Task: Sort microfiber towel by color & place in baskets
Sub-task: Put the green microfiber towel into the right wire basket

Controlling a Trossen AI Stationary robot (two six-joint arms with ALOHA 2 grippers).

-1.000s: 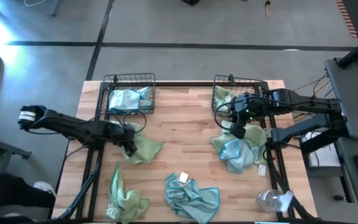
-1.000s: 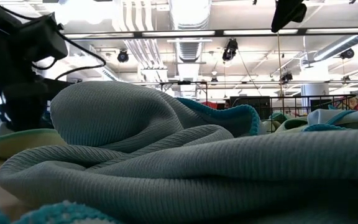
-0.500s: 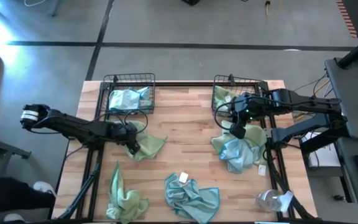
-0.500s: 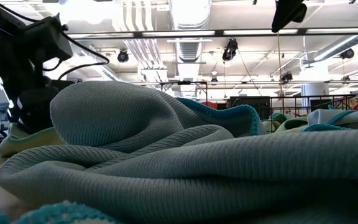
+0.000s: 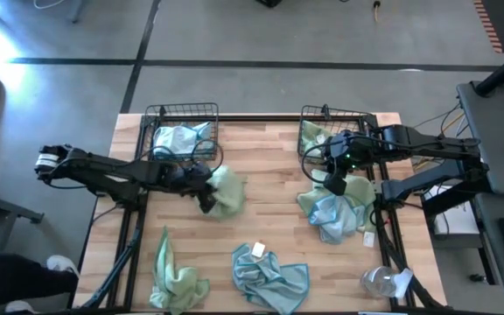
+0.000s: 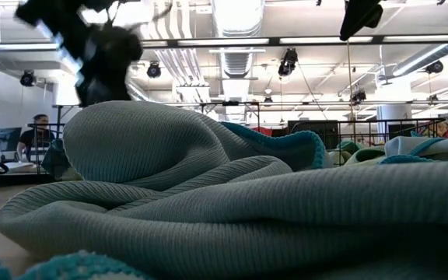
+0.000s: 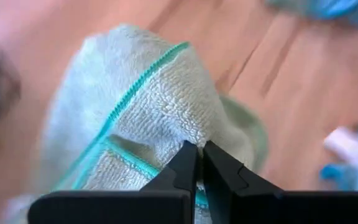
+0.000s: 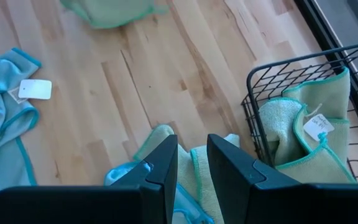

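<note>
Left gripper (image 5: 206, 185) is pinching a pale green towel (image 5: 227, 191) bunched above mid-table, hanging without clear long axis. Right gripper (image 5: 333, 184), fingers narrowly apart, is hovering beside the right basket (image 5: 315, 138) above a towel pile (image 5: 332, 213).

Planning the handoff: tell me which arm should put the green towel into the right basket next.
Left. Its end effector is shut on the green towel; the right end effector hangs open and empty beside the right basket.

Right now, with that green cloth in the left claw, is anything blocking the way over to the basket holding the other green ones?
Nothing visible does. The left gripper holds the pale green towel over bare wood, and the table between it and the right basket with green towels looks open. The right gripper hovers beside that basket.
</note>
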